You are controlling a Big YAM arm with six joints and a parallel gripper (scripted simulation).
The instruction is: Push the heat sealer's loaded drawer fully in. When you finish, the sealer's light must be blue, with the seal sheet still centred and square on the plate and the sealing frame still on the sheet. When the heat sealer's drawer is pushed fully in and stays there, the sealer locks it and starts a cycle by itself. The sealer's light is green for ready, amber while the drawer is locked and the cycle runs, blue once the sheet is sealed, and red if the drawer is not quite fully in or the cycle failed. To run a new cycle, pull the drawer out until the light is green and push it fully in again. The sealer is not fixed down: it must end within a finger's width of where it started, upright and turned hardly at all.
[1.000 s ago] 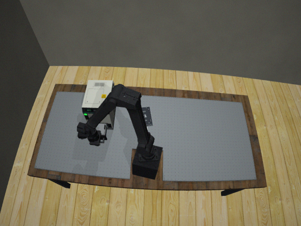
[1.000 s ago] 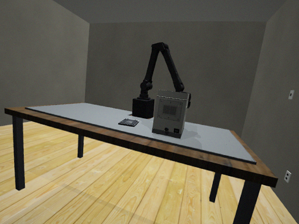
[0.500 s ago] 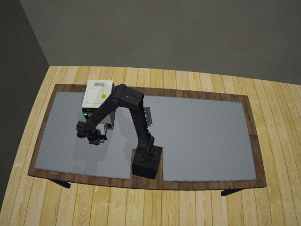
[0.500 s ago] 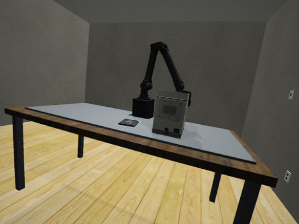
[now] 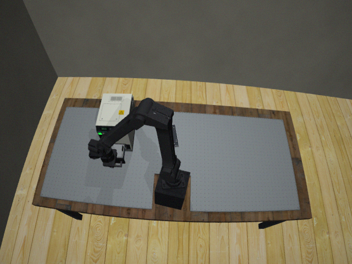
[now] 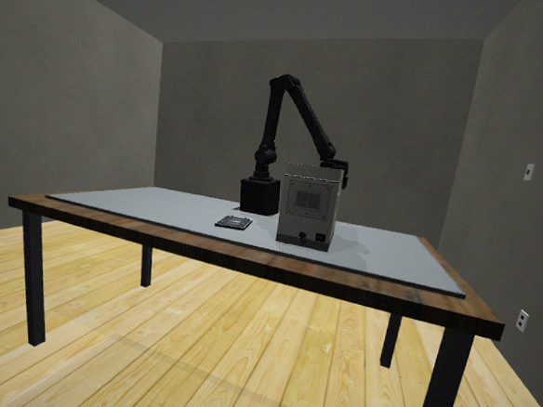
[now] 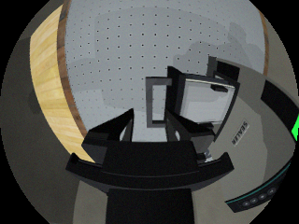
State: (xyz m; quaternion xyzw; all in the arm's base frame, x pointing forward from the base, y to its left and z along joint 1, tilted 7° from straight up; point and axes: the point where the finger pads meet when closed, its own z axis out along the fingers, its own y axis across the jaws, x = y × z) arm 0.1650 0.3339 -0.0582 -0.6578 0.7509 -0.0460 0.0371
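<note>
Drawer (image 5: pixel 124 157) (image 7: pixel 175 93) out before the sealer (image 5: pixel 109 113) (image 6: pixel 307 213) (image 7: pixel 252 156), light (image 5: pixel 99 133) (image 7: pixel 295 128) green; fingers (image 5: pixel 109 164) (image 6: pixel 345 181) parted, released, by the drawer's handle (image 5: pixel 121 164) (image 7: pixel 149 103); closing and sealing left.
</note>
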